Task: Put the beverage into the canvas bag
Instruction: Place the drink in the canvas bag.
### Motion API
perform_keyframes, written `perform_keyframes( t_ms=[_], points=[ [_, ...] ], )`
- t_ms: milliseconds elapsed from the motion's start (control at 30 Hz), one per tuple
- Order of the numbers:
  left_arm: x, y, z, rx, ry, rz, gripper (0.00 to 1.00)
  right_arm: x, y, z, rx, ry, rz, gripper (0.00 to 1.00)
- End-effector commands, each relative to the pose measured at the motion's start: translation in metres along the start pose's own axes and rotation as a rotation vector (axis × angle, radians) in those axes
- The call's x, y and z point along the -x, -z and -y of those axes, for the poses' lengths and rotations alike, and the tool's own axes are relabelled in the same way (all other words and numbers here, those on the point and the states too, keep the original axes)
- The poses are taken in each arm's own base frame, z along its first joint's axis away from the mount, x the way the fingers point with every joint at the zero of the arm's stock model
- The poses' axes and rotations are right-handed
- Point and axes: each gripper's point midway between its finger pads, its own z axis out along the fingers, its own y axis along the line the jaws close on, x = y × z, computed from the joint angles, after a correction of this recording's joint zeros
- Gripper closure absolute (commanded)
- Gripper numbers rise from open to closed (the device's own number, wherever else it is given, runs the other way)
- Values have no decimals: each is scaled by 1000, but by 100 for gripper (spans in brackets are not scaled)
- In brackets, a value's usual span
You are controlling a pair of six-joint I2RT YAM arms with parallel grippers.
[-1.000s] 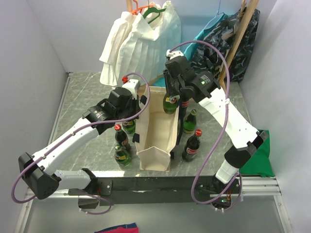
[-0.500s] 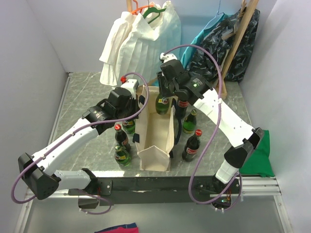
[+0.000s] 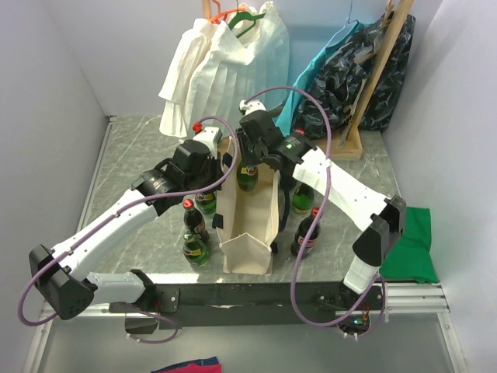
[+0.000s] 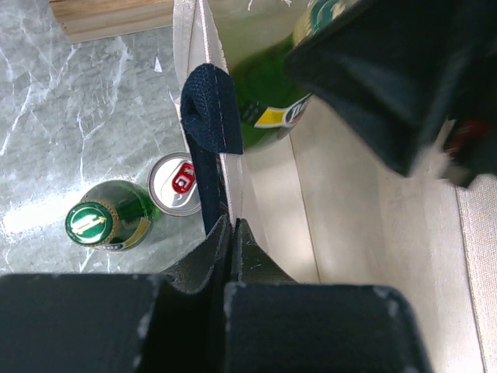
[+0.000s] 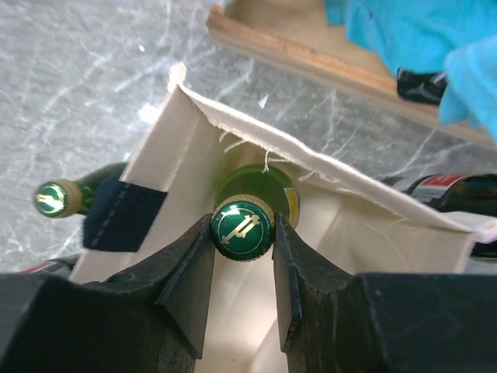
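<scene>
Right gripper [image 5: 241,233] pinches green bottle [image 5: 258,189] over canvas bag [image 5: 182,144]; left gripper [image 4: 231,233] clamped on rim; slipped rim could snag bottle.

White garment [image 3: 225,66] hangs behind the marble table [image 3: 132,155].

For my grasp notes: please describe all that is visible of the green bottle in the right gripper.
The green bottle is green glass with a printed green cap and a yellow-edged label. The right gripper is shut on its cap. It is about upright in the far end of the canvas bag; its base is hidden.
</scene>
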Motion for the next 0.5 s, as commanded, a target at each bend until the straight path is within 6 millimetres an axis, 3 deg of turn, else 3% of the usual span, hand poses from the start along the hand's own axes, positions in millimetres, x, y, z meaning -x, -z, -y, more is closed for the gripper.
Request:
perform_keyframes(
  t_ms=[0, 467],
  points=[
    [14, 7, 7, -30, 14, 56, 99, 52, 7, -12, 36, -78, 203, 100],
    [14, 7, 10, -48, 8, 49, 99, 36, -17, -5, -17, -86, 214, 100]
  ],
)
